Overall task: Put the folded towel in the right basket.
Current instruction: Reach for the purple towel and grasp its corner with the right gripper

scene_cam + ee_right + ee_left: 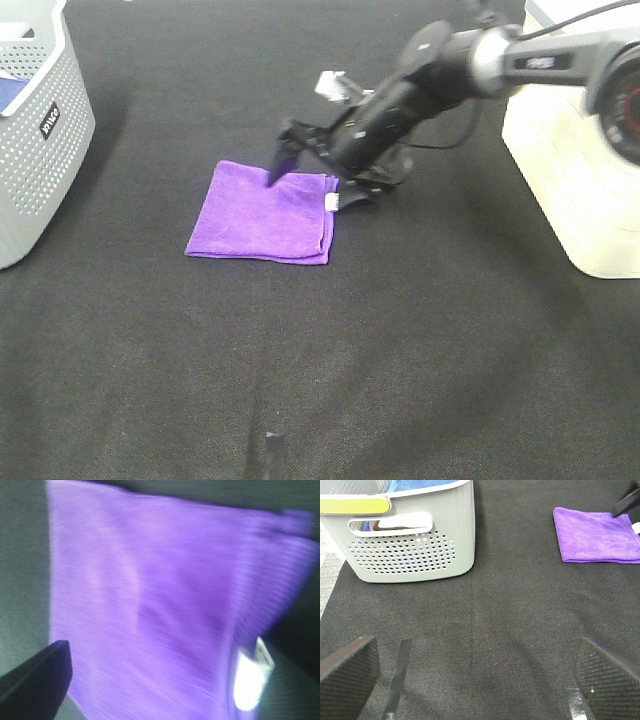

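- Nearest, the left gripper (480, 674) hung well above the black mat (400, 340) with its jaws spread wide and nothing between them, well apart from the task's things.
- Mid-table, left of centre, the folded purple towel (265, 212) lay flat on the mat, in neither basket, with a white tag (331, 202) at its right edge.
- Just beyond, the right gripper (314, 180) reached in from the right, jaws apart and straddling the towel's far right corner. One finger (279, 165) pointed down onto the cloth. The wrist view was too blurred to show contact.
- The step in hand looked like the grasp. Next, the jaws needed to close on the corner, lift, and carry rightward.
- At the right stood the cream right basket (570, 190); at the far left, a grey perforated basket (40, 150).
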